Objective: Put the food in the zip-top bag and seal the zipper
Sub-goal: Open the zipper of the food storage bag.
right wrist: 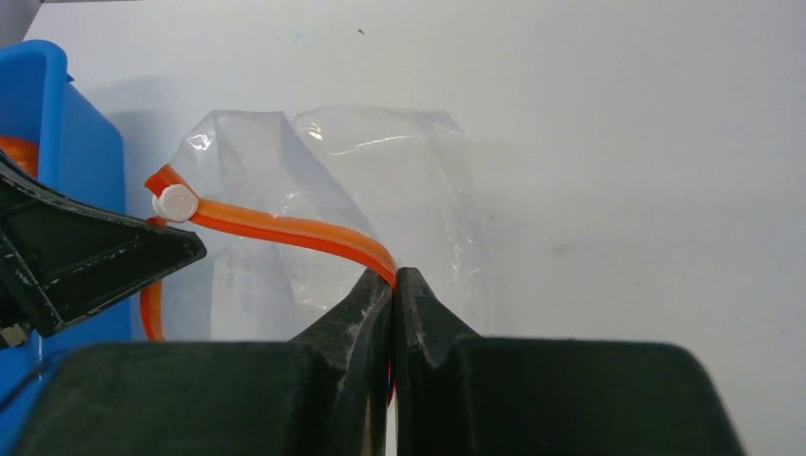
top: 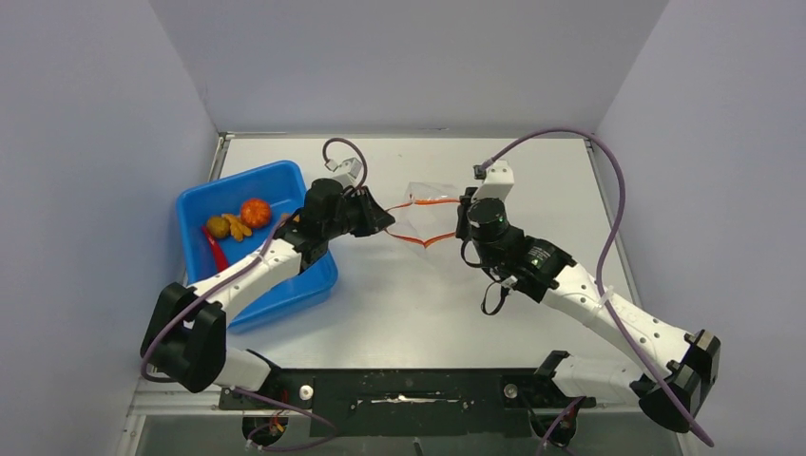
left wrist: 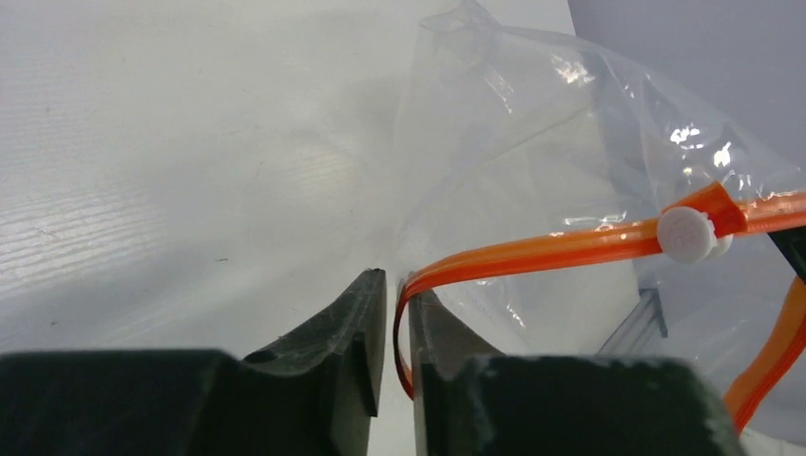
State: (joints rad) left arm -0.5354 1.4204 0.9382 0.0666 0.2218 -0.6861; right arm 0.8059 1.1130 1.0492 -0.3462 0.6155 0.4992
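The left gripper [left wrist: 396,313] is letting go of the zipper and the right gripper [right wrist: 393,285] clamps it, holding the zip-top bag [top: 423,195] open near the middle of the surface [top: 409,304]; the food [top: 238,220] lies in the tray [top: 314,285] at the left edge, so loading likely needs one gripper freed.

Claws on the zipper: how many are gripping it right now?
1. The right claw pinches the zipper at its right end, the left claw is letting go at its left end; none hidden.

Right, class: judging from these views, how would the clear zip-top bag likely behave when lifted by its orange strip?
Probably floppy: the zip-top bag creases and folds between the left claw and right claw. Likely very light, being thin clear film. The zipper looks stiffer, holding smooth curves.
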